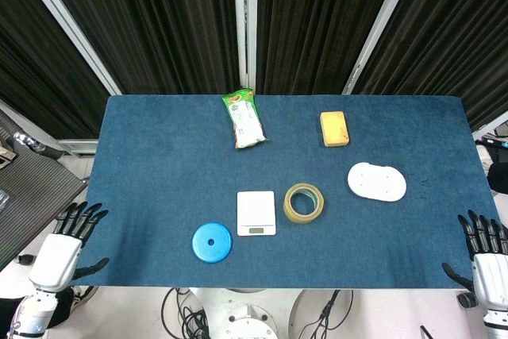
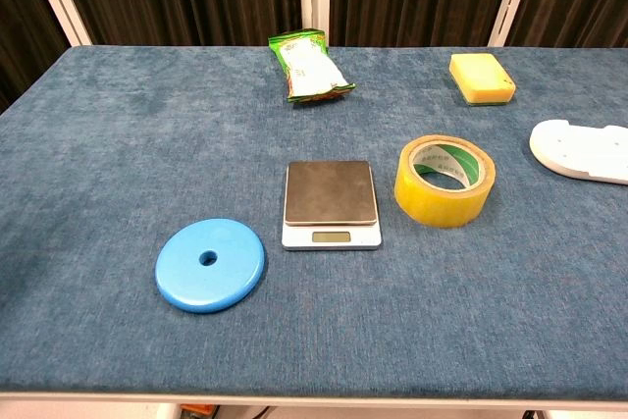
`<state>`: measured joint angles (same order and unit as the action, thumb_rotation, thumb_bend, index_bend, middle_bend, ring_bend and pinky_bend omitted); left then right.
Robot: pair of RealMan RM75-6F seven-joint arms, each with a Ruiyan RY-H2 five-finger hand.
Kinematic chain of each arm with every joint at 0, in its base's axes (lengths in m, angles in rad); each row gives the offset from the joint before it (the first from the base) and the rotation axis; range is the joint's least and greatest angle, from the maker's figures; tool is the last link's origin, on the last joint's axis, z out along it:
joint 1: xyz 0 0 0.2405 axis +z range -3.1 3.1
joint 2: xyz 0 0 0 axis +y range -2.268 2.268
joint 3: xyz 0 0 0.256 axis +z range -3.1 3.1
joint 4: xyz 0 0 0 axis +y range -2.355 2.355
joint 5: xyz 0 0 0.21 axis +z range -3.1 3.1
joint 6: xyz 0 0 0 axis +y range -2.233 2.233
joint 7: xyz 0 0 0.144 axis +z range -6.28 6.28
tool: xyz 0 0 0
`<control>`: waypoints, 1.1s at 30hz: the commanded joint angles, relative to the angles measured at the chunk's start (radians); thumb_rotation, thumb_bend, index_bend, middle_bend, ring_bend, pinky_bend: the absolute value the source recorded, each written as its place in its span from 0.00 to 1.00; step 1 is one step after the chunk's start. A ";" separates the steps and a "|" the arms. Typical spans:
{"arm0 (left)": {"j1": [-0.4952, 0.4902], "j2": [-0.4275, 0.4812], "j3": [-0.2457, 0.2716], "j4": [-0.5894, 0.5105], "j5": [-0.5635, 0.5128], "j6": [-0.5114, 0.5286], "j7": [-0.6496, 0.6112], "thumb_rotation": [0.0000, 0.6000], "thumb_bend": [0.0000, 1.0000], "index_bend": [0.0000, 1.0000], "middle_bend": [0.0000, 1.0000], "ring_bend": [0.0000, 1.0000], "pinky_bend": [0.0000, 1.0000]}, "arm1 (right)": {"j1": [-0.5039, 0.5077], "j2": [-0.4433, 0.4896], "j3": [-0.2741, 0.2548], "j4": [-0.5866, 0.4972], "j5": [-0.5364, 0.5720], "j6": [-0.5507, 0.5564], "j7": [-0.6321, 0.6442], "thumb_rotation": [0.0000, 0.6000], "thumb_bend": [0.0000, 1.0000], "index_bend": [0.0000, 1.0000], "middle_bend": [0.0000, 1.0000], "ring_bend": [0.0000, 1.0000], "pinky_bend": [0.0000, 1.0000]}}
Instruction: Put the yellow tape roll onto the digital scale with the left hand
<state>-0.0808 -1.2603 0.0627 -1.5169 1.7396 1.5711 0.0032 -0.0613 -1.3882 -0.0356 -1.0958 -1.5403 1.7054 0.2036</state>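
While both spread, empty hands, left hand (image 1: 57, 253) and right hand (image 1: 490, 263), sit partly cropped, chest view omits them.

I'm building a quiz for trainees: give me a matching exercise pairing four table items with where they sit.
Things:
1. yellow tape roll
2. blue disc
3. green snack packet
4. yellow sponge

Places:
A. far edge, middle
B. just right of the digital scale
C. far right
D. near left of the scale

Pairs: 1-B, 2-D, 3-A, 4-C
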 commanded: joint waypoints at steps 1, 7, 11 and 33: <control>-0.003 0.004 0.003 -0.001 0.002 -0.006 0.006 1.00 0.12 0.13 0.09 0.00 0.04 | -0.003 0.012 0.010 -0.020 0.007 -0.012 0.000 1.00 0.03 0.00 0.00 0.00 0.00; -0.001 0.021 0.009 -0.024 0.000 -0.009 0.018 1.00 0.12 0.12 0.09 0.00 0.04 | -0.009 0.020 0.021 -0.026 0.007 -0.019 0.023 1.00 0.03 0.00 0.00 0.00 0.00; -0.004 0.021 0.022 -0.037 0.011 -0.023 0.028 1.00 0.12 0.12 0.09 0.00 0.04 | -0.012 0.031 0.024 -0.038 -0.001 -0.020 0.041 1.00 0.03 0.00 0.00 0.00 0.00; -0.305 -0.176 -0.009 -0.198 0.069 -0.440 0.034 1.00 0.11 0.12 0.13 0.00 0.03 | 0.002 0.076 0.070 -0.124 0.014 -0.059 0.049 1.00 0.04 0.00 0.00 0.00 0.00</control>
<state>-0.3544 -1.3926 0.0724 -1.7110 1.8371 1.1695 0.0391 -0.0602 -1.3130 0.0341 -1.2181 -1.5246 1.6471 0.2542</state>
